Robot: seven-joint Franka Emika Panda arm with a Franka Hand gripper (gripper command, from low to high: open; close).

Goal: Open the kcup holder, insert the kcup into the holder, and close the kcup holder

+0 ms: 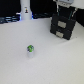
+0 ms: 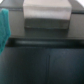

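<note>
The kcup (image 1: 30,49), a tiny white pod with a green top, stands alone on the white table, left of centre in the exterior view. The kcup holder (image 1: 63,26), a black boxy unit with light rectangular marks on its front, sits at the back on the exterior view's right. My gripper (image 1: 64,5) hangs just above the holder's top, cut off by the frame edge, so its fingers are not readable. The blurred wrist view is filled by the holder's black surface (image 2: 45,60) with a grey rectangle (image 2: 46,14) on it. The kcup is out of that view.
A white bottle-like object (image 1: 26,10) stands at the back on the exterior view's left, beside dark items along the table's (image 1: 55,62) far edge. A teal shape (image 2: 4,27) shows at the border of the wrist view.
</note>
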